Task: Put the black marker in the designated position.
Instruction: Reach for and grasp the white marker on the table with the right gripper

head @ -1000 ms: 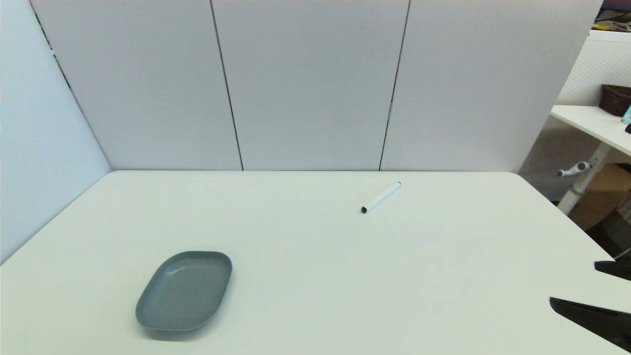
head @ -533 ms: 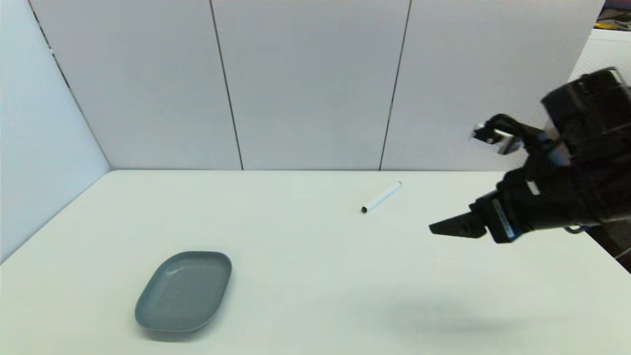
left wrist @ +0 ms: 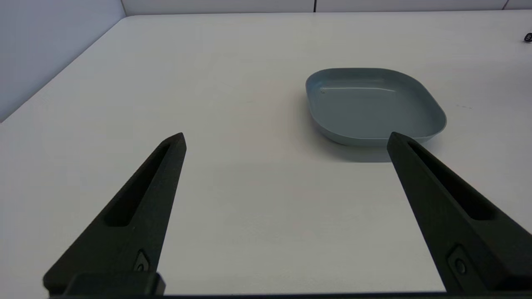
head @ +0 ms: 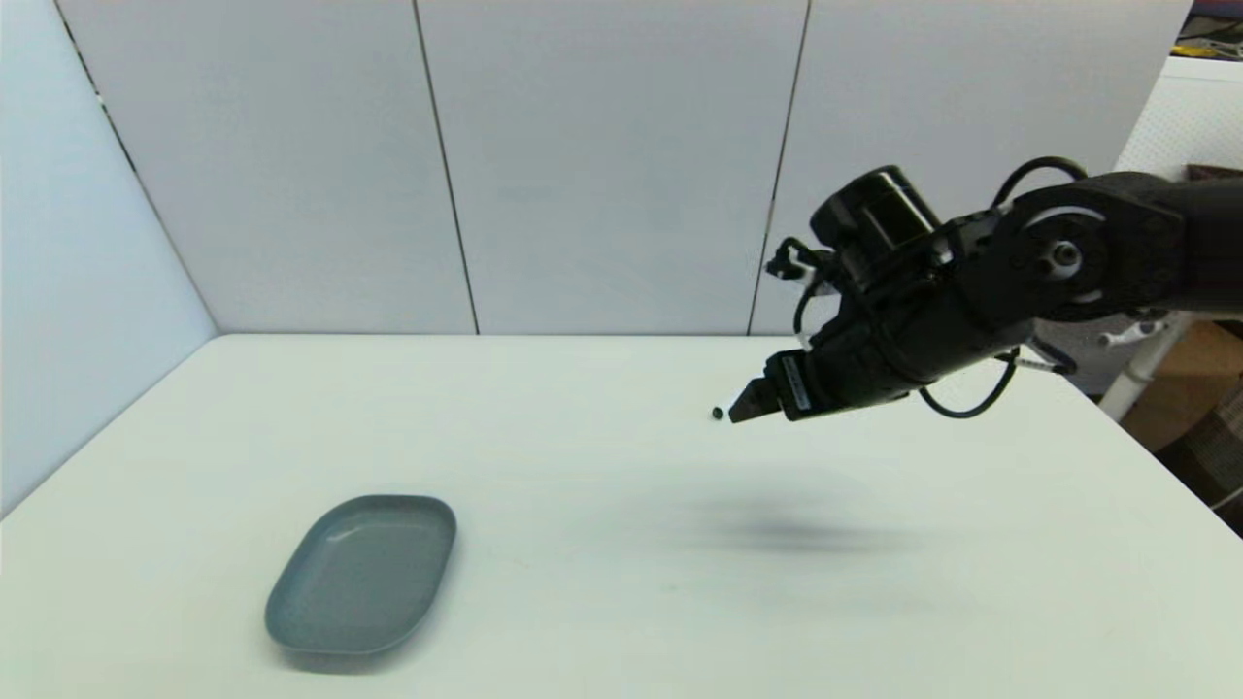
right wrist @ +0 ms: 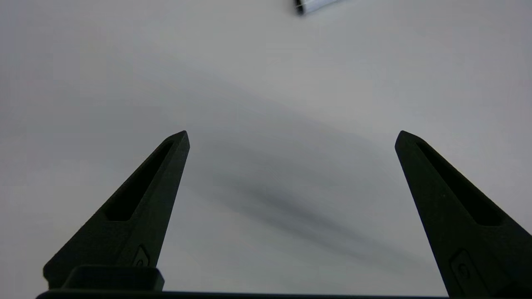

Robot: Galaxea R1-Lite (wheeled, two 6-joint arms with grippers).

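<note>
The black marker (head: pixel 717 414) lies slightly right of centre on the white table; in the head view only its dark near tip shows, the barrel hidden behind my right arm. The right wrist view catches one end of the black marker (right wrist: pixel 309 5) lying on the table beyond the fingers. My right gripper (head: pixel 743 412) hovers above the table right at that tip, open (right wrist: pixel 291 133) with nothing between its fingers. The grey dish (head: pixel 361 573) sits empty near the front left. My left gripper (left wrist: pixel 286 133) is parked low, open, just short of the grey dish (left wrist: pixel 374 106).
White partition panels (head: pixel 602 165) wall the table's back and left sides. The table's right edge (head: pixel 1146 456) drops off beside another desk and boxes. The arm's shadow (head: pixel 796 534) falls on the bare table in front of the gripper.
The right arm has swept in from the lower right corner, up and leftward, and now hangs over the marker, covering its barrel. Marker and dish have not moved.
</note>
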